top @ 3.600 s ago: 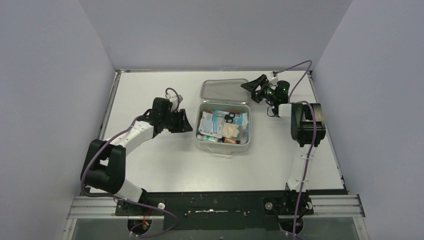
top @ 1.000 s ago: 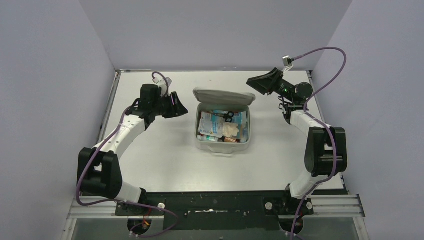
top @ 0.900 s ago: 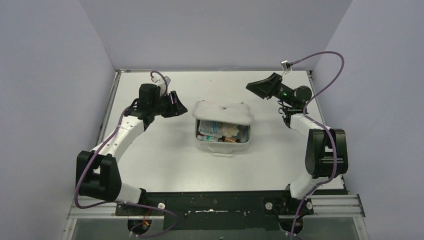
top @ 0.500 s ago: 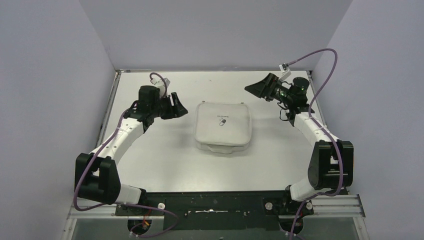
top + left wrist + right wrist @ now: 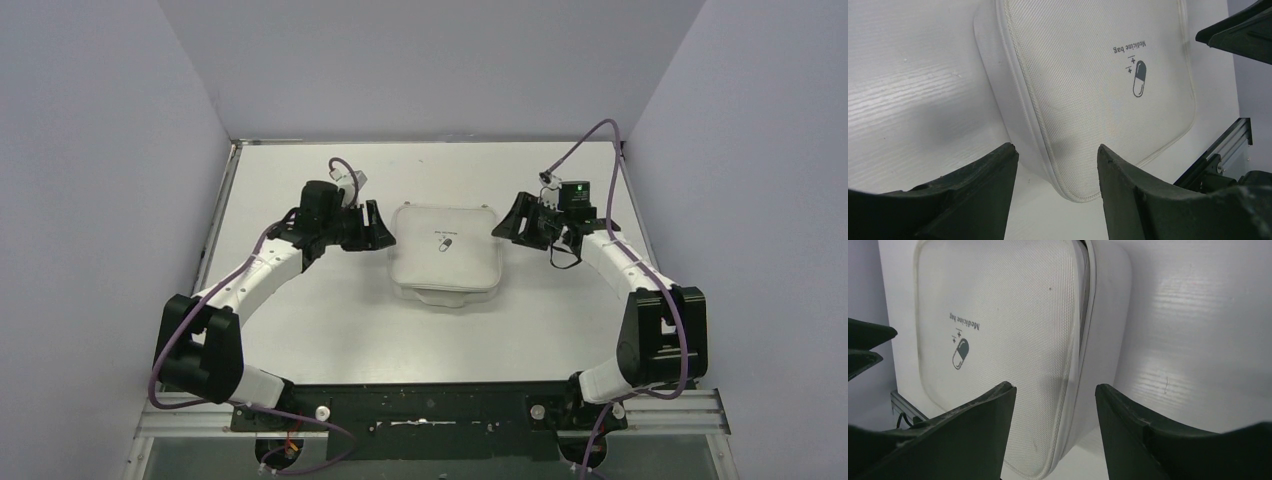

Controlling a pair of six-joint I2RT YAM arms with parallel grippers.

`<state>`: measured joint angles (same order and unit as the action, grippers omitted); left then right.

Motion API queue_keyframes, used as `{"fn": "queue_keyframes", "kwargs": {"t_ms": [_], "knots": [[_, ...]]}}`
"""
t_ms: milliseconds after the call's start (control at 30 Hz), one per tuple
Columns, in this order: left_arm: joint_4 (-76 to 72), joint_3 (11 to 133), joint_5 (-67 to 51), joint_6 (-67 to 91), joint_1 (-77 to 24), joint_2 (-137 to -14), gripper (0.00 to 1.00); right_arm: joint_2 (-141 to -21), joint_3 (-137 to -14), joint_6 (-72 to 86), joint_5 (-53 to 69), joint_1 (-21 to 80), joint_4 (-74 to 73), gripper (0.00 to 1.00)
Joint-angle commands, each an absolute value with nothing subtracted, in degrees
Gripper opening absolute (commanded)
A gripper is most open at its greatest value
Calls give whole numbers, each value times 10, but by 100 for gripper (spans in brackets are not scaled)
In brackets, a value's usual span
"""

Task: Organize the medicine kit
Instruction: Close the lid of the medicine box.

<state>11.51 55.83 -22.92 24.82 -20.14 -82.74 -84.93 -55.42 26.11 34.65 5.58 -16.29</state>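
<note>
Pale grey-white square medicine kit (image 5: 446, 250) with rounded corners, mid white worktop (image 5: 330, 320); woven-textured lid shut, dark pill logo (image 5: 1139, 79) facing up. Left hand (image 5: 380, 228) just beside kit's left side, fingers moderately parted, holding nothing; kit's edge visible through gap. Right hand (image 5: 507, 222) just beside kit's far right corner, fingers likewise parted, empty. Contact with kit: cannot tell.
</note>
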Motion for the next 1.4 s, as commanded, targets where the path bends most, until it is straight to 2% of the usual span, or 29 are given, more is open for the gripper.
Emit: {"fn": "queue_keyframes", "kwargs": {"t_ms": [0,300,500,600,700,1000,1133,1300,1367], "knots": [[104,548,-212,233,-205,-829,56,-825,-531,247,335,78,-170,59],[231,579,-90,154,-201,-793,54,-828,-491,299,327,149,-115,47],[225,546,-101,177,-200,-758,56,-811,-448,378,296,223,-42,46],[204,526,-151,187,-182,-768,57,-800,-439,392,268,246,-31,47],[177,516,-191,198,-167,-785,56,-791,-438,384,234,244,-43,47],[197,561,-174,162,-166,-816,57,-771,-474,305,189,215,-91,49],[196,566,-194,152,-164,-837,47,-754,-495,275,201,178,-89,56],[197,568,-200,145,-163,-853,46,-754,-493,283,204,156,-66,60],[187,565,-199,149,-163,-856,37,-767,-500,272,215,143,-58,59]]}}
